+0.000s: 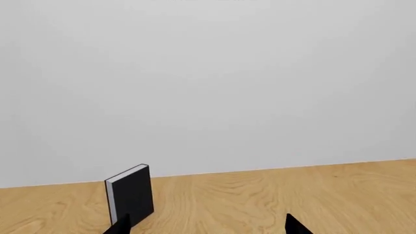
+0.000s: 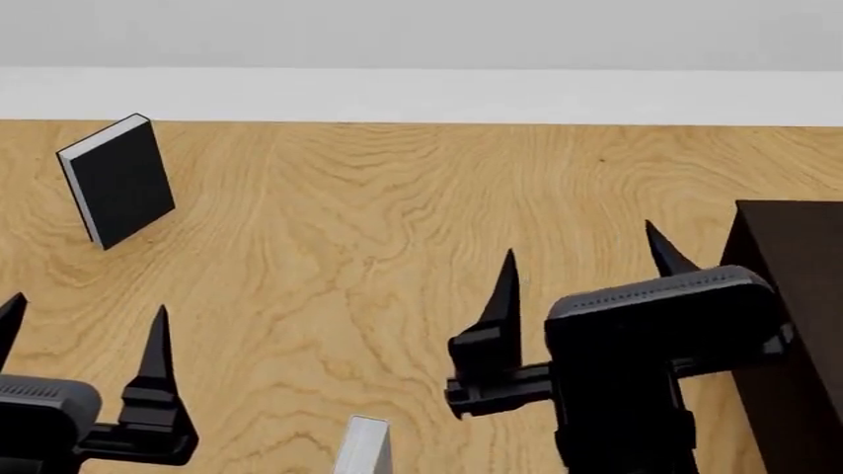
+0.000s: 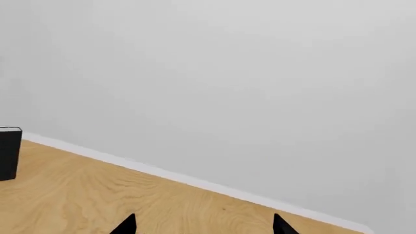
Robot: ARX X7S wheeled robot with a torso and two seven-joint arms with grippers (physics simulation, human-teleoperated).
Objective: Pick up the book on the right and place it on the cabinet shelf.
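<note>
Only the top of a pale grey book with white page edges (image 2: pixel 363 446) shows at the bottom of the head view, between my two arms; I cannot tell whether it is the book of the task. The very dark cabinet shelf (image 2: pixel 795 247) stands at the right edge, just behind my right gripper (image 2: pixel 581 259). That gripper is open and empty above the wooden surface, as the right wrist view confirms (image 3: pixel 203 225). My left gripper (image 2: pixel 83 326) hovers low at the left, also open and empty (image 1: pixel 206 226).
A black-covered book (image 2: pixel 121 183) stands upright at the far left of the wooden surface (image 2: pixel 395 217), just ahead of the left gripper's finger (image 1: pixel 133 195) and far left in the right wrist view (image 3: pixel 9 153). A white wall (image 2: pixel 421 94) bounds the far edge.
</note>
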